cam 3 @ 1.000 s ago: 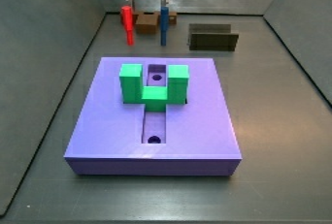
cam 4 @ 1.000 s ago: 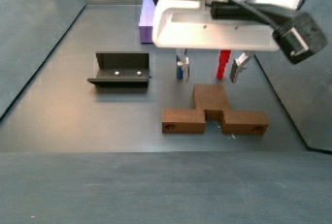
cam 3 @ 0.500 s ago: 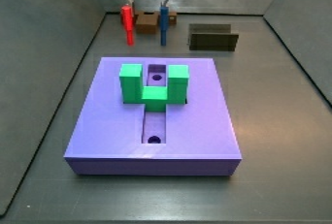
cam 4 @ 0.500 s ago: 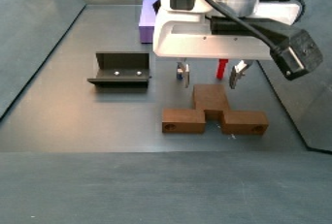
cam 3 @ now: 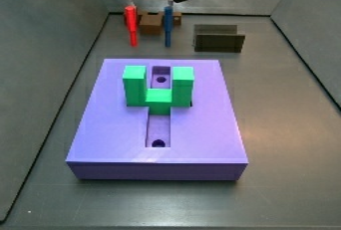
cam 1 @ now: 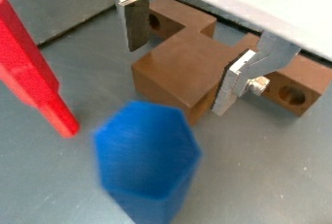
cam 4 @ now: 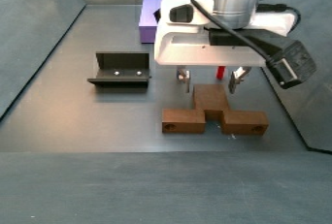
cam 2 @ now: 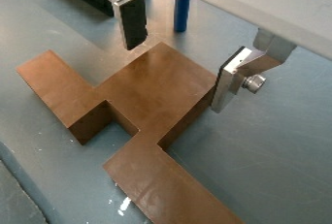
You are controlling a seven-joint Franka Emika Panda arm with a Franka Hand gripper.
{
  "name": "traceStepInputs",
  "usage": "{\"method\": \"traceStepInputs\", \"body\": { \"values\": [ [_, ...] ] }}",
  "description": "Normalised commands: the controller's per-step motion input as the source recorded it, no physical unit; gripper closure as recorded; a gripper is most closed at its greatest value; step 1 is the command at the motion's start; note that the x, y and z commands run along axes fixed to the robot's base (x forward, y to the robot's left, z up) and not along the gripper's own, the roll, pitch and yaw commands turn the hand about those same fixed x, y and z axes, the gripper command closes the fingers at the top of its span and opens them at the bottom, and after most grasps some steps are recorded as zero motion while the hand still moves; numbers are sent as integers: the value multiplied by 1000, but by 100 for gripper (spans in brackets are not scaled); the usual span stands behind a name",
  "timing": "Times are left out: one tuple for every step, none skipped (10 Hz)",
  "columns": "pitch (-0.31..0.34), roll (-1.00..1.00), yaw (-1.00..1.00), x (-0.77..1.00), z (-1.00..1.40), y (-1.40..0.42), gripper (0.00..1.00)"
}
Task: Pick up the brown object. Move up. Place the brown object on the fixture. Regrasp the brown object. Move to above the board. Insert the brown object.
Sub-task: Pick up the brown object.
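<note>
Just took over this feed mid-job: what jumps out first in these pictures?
The hand hangs open over the brown object, one silver finger on either side of its middle block. In a side view, the big lavender board fills the floor's centre, a green U-shaped block sitting over its groove; the dark fixture stands apart.

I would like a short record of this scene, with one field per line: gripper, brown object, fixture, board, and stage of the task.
gripper: the gripper is open, low over the brown object, one finger on each side of its middle arm
brown object: the brown object lies flat on the floor and is not yet clamped
fixture: the fixture stands apart, nothing on it
board: the board carries a green block over its groove
stage: the pick-up is not yet done
</note>
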Motion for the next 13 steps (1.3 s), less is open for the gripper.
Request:
{"method": "traceStepInputs", "body": {
  "values": [
    [0, 11, 0, 97, -266, -100, 0],
    [0, 14, 0, 49, -280, -109, 0],
    [0, 0, 0, 9, -209, -83, 0],
    [0, 0, 0, 0, -131, 0, 0],
    [0, 0, 0, 0, -63, 0, 0],
    [0, 0, 0, 0, -63, 66, 0],
    [0, 0, 0, 0, -66, 66, 0],
    [0, 0, 0, 0, -66, 54, 0],
    [0, 0, 0, 0, 0, 0, 0],
    [0, 0, 0, 0, 0, 0, 100],
    [0, 0, 0, 0, 0, 0, 100],
    [0, 0, 0, 0, 0, 0, 100],
    [0, 0, 0, 0, 0, 0, 100]
  ]
}}
